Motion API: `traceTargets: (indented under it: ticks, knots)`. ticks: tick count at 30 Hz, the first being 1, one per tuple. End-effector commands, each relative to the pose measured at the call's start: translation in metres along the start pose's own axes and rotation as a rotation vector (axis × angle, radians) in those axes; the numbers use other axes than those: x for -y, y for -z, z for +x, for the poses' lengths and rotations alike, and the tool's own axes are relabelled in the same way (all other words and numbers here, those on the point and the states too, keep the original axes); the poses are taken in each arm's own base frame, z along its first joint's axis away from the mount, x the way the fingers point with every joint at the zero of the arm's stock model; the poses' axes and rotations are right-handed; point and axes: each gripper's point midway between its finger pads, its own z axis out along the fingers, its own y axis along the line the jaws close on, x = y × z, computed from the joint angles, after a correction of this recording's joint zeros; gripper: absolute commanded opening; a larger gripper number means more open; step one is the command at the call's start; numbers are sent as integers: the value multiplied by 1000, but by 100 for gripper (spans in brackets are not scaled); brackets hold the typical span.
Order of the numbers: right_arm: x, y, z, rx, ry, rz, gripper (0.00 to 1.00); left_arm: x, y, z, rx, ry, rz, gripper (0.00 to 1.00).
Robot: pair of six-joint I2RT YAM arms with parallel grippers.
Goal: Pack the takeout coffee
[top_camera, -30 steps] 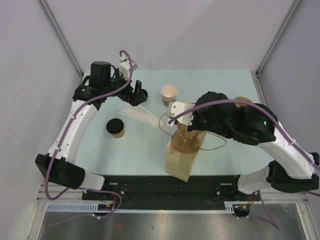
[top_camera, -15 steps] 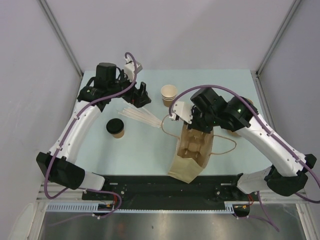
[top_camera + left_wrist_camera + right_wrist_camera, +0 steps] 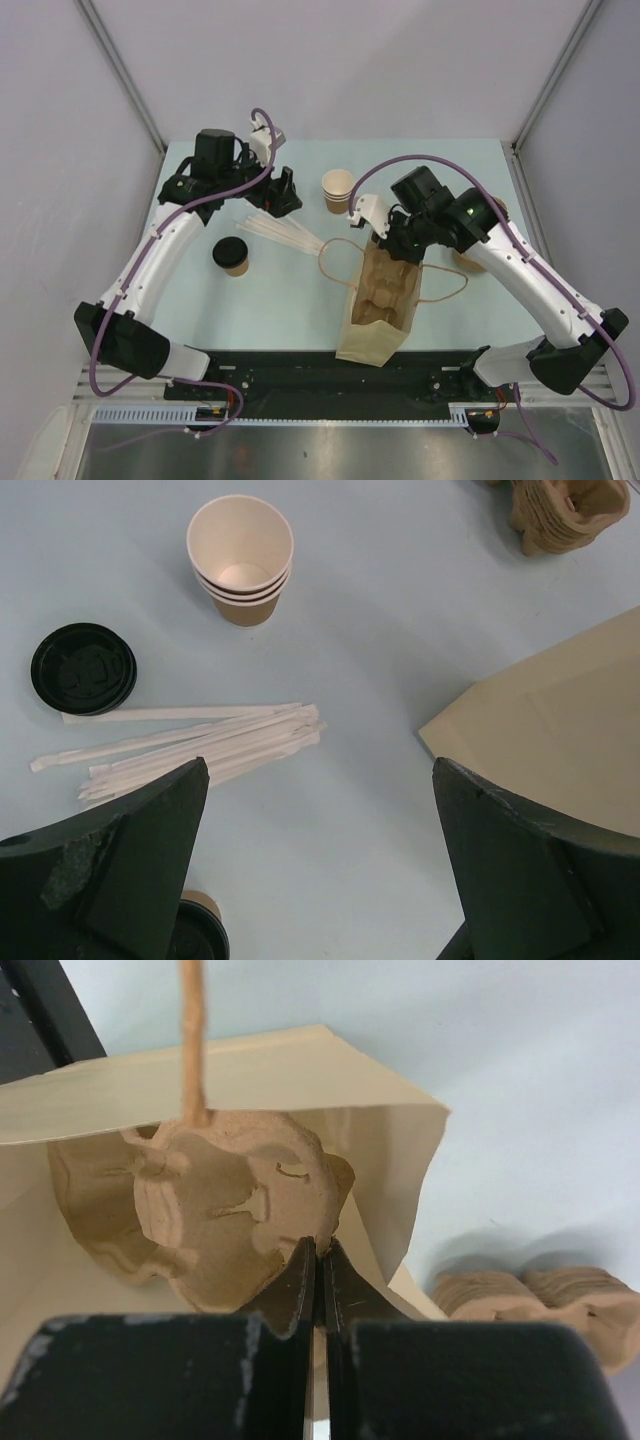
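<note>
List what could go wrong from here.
1. The right jaws pinch only the edge of the pulp cup carrier inside the paper bag; it could slip or sit crooked.
2. Nothing else steadies the bag; it may topple on release.
3. The takeout coffee stands near loose wrapped straws, which a reach could scatter.

left arm (image 3: 160, 250): white links, black joints | right arm (image 3: 530, 280): same (green LED) | cables (image 3: 420, 158): purple
</note>
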Motion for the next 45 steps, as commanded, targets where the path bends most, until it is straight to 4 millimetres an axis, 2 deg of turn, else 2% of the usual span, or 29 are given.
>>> traceTargets:
  ticks: [1,12,19,23,26,28,33,35,38,41,42,45]
  knots:
    - [-2,-1,-14,119,26,-82,0,-1,-1,-4,23,-11,-8,99]
    - [-6,-23,-16,91,61,-154,0,-6,-3,1,9,-26,-23,99]
    - [-14,-23,-20,115,85,-198,0,-8,-6,3,2,-26,-20,99]
    - [-27,-24,-13,73,81,-268,0,-8,-7,2,4,-28,-22,100]
    - [-29,-29,-11,57,76,-282,0,-7,-6,-1,10,-25,-17,99]
    - [-32,-30,-11,57,81,-293,0,-2,-4,-3,15,-19,4,99]
    - [-34,-35,-13,62,92,-300,0,47,7,-8,56,2,251,100]
    - [-35,-37,-14,67,85,-311,0,51,6,-4,55,24,273,100]
    - [-38,-41,-15,66,84,-322,3,47,5,-2,57,27,245,100]
    - [-38,-44,-16,58,88,-313,11,42,3,1,45,30,224,99]
    - [-36,-44,-16,57,87,-305,23,41,3,1,45,30,216,100]
    - [-28,-43,-19,67,91,-258,42,38,2,4,38,31,201,99]
